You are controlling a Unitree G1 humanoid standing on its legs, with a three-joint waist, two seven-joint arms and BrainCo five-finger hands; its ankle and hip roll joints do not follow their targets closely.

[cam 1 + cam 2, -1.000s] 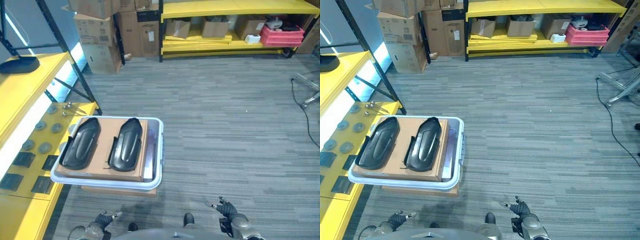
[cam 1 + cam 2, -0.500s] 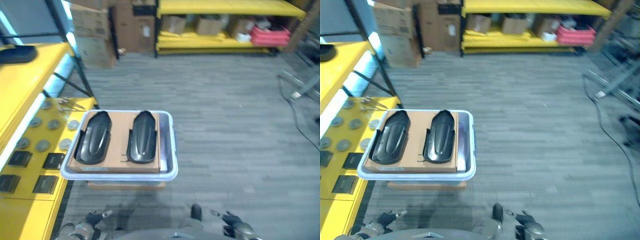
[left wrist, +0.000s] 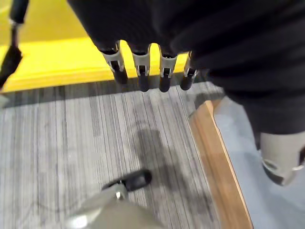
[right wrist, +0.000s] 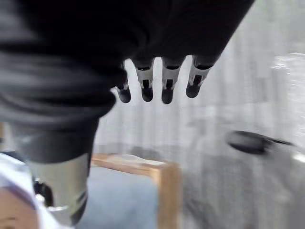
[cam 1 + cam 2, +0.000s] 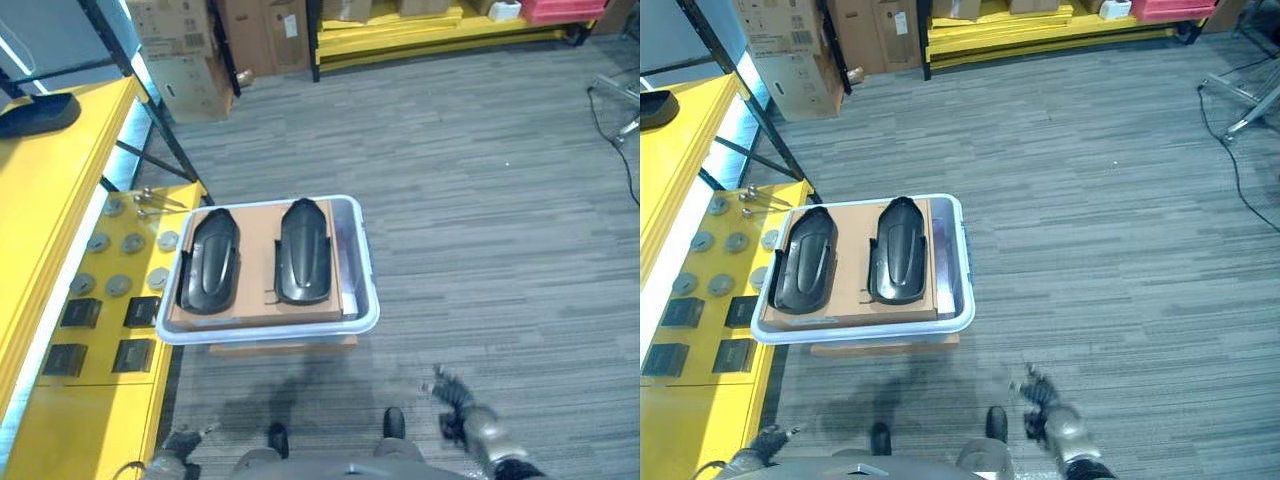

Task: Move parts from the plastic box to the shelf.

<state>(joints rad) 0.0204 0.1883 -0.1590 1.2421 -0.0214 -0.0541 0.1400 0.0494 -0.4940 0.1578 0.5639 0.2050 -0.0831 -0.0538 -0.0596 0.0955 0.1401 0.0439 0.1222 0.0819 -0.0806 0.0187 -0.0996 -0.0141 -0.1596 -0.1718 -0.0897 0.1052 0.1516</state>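
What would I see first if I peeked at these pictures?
Two shiny black parts lie side by side on brown cardboard inside a pale plastic box, at the left edge of the grey floor. Beside it on the robot's left is a bright yellow shelf with round discs and dark square pieces.

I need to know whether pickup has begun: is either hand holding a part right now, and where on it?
Nothing is held. The left hand and right hand hang low with relaxed fingers, while both black parts lie in the plastic box.
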